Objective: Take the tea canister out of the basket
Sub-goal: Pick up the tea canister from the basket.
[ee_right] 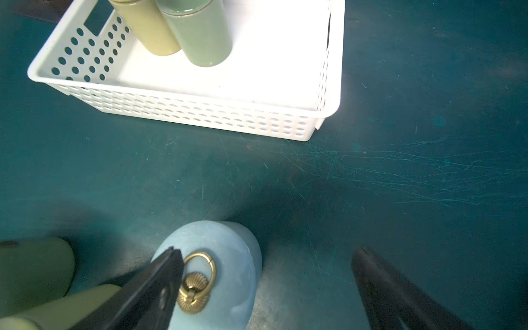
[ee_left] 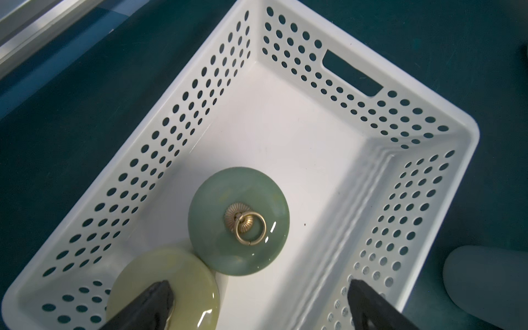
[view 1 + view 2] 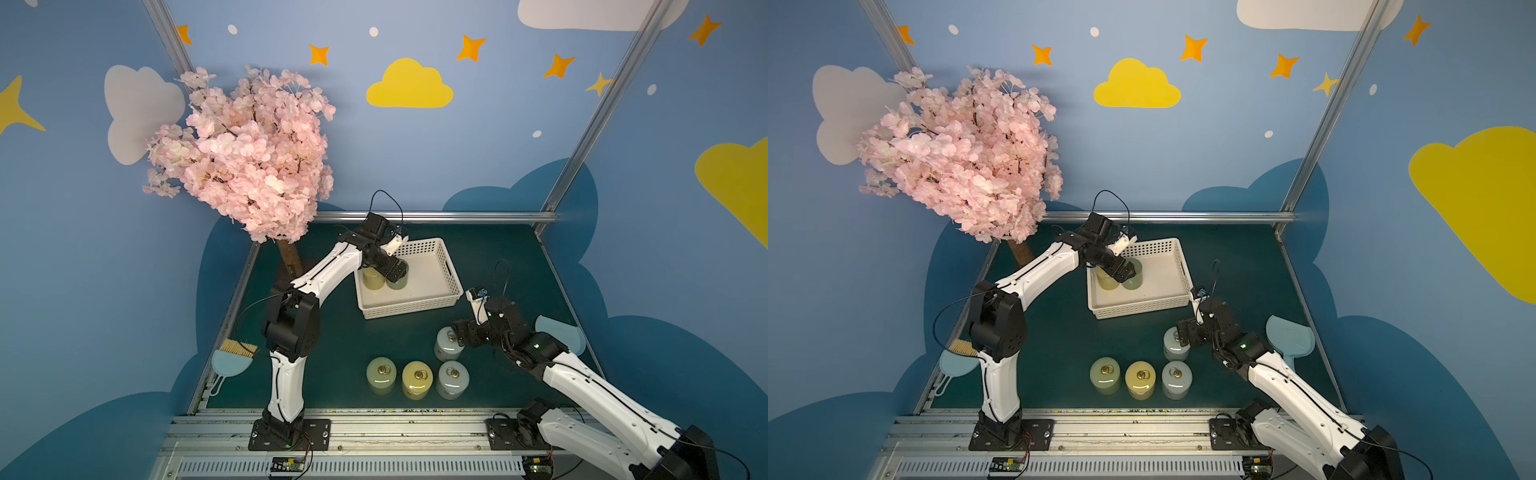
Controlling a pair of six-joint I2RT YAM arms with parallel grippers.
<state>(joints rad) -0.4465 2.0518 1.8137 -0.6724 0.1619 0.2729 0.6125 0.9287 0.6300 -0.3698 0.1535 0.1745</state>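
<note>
Tabletop: dark green.
Basket: 12 o'clock; green canister, yellow canister inside.
Left gripper: wide open above them, empty.
Right gripper: wide open, empty, by blue canister.

**Occlusions and crops**

Both top views: left gripper overlaps lids of yellow-green canister and green canister in basket. Right wrist view: both canisters' tops cut by frame edge; two pale green canisters blurred, cropped.

lab booth: cloud-painted walls, aluminium frame
</note>
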